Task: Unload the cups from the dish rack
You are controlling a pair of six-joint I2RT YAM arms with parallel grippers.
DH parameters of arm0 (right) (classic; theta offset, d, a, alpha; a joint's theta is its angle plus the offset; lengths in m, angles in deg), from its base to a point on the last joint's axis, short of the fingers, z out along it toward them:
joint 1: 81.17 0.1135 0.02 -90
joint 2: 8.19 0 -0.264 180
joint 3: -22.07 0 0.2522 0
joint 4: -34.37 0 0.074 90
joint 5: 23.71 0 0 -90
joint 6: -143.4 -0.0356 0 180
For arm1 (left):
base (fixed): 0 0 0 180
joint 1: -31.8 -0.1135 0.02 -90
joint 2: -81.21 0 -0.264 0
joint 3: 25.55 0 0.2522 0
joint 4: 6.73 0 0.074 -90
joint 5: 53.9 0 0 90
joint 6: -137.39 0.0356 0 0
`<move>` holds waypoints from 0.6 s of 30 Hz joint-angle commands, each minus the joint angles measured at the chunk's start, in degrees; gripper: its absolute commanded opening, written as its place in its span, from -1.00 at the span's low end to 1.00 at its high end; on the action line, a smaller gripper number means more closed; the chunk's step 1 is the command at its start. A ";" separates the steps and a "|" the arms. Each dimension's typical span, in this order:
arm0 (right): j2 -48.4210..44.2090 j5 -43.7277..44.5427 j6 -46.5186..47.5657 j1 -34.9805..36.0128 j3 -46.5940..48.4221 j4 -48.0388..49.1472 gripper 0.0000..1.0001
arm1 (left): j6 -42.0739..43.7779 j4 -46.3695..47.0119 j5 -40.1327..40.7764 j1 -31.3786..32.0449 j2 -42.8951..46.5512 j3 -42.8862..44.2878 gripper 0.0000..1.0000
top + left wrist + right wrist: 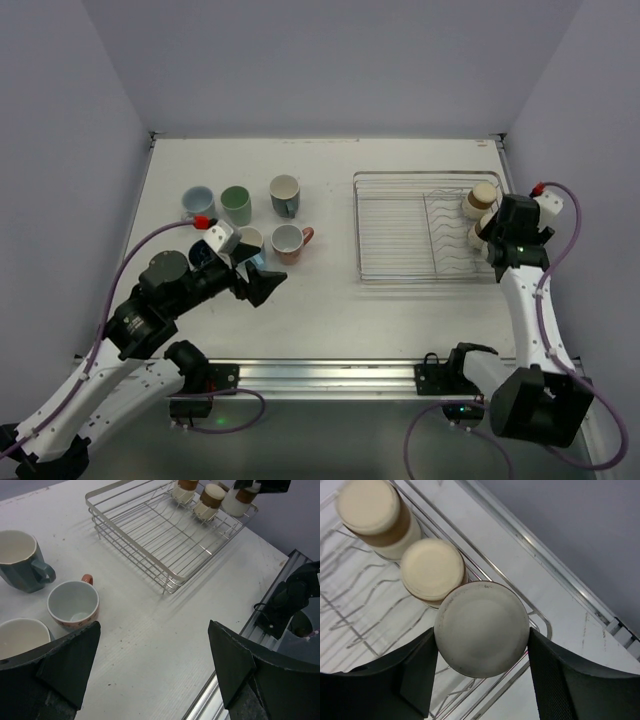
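The silver wire dish rack (356, 225) stands at the right of the table. Three upside-down cups sit along its right side. My right gripper (481, 636) is shut on the nearest one, a grey-white cup (481, 628), with a finger pressed on each side. Two beige cups (432, 569) (370, 507) stand behind it. In the top view the right gripper (505, 238) covers the held cup. My left gripper (155, 665) hangs open over bare table with nothing between its fingers. It is near a salmon-pink cup (74, 604).
Several cups stand upright at the table's left: light blue (197, 202), green (236, 204), teal (285, 193), salmon-pink (289, 241) and a pale one (250, 238) by the left gripper (262, 282). A metal rail (330, 375) runs along the near edge.
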 commanded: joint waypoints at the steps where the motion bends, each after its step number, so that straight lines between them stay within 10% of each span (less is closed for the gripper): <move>1: -7.19 -1.42 -0.46 0.27 3.74 1.07 -0.17 | 0.88 1.54 0.59 0.31 -1.50 0.04 0.86; 12: -21.25 -21.98 -7.74 5.09 -0.13 4.41 -0.24 | -6.83 6.38 -2.59 0.31 -5.37 1.18 0.78; 18: -23.55 -38.28 -16.61 20.73 -4.86 15.02 -0.26 | -19.74 24.09 -7.21 0.31 -7.65 -6.19 0.51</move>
